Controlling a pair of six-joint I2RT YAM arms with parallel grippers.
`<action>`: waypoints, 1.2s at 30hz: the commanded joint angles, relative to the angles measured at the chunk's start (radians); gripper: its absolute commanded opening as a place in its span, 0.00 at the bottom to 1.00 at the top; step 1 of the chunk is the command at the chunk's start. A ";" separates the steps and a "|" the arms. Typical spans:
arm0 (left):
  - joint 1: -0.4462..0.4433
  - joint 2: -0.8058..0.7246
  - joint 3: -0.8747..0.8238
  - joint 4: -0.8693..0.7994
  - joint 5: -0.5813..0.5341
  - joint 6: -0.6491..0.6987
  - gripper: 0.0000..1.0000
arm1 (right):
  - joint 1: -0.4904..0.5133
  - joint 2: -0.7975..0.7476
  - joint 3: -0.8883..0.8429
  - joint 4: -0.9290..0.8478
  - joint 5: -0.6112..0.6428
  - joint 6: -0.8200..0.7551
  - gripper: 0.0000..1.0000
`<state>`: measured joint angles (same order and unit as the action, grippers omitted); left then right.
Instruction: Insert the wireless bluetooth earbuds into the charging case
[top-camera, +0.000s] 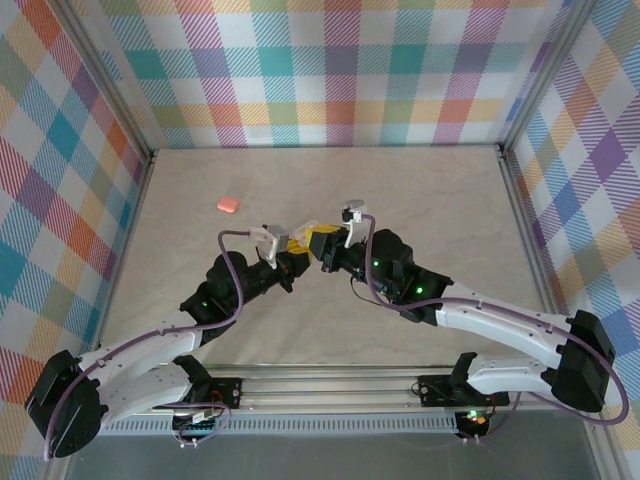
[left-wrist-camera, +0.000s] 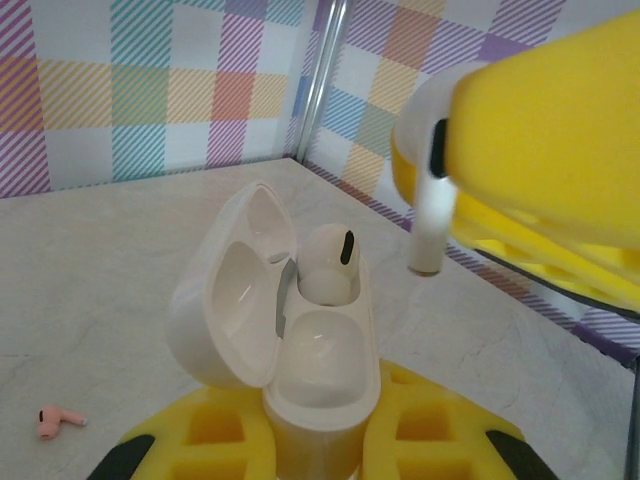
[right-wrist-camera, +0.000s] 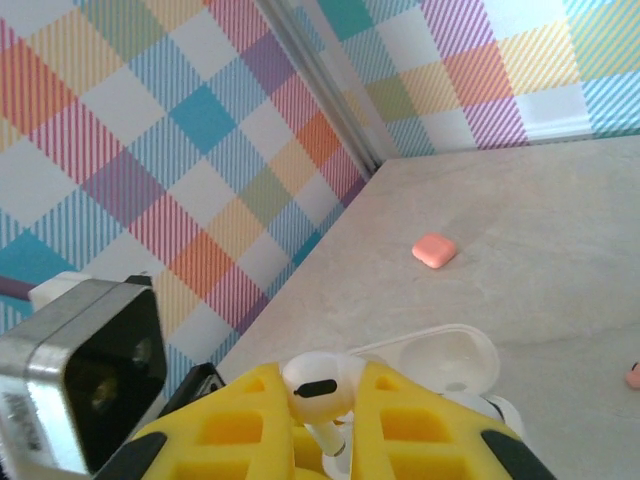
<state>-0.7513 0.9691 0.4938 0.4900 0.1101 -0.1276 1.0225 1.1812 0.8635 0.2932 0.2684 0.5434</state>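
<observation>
A pale marbled table (top-camera: 420, 200) spreads across the booth. Pastel plaid walls (top-camera: 340, 70) close it in on the left, right and far sides, with silver metal posts (top-camera: 100, 78) at the far corners. An aluminium rail (top-camera: 330, 385) runs along the near edge.

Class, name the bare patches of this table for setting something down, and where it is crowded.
Free: the table right of the right gripper, up to the wall; the back strip beyond the pink case. Crowded: the centre, where the left gripper holds the white case near the right gripper's earbud.
</observation>
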 joint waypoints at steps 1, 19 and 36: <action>-0.013 -0.012 0.032 0.010 -0.032 -0.003 0.00 | 0.008 0.022 -0.005 0.034 0.042 0.031 0.16; -0.015 0.008 0.038 0.030 -0.009 0.017 0.00 | 0.008 0.101 0.005 0.078 -0.003 0.068 0.18; -0.016 -0.009 0.026 0.065 0.055 0.059 0.00 | 0.008 0.123 0.033 -0.056 -0.034 0.108 0.19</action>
<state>-0.7521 0.9825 0.4957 0.4614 0.0776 -0.1009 1.0225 1.2881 0.8707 0.3233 0.2695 0.6292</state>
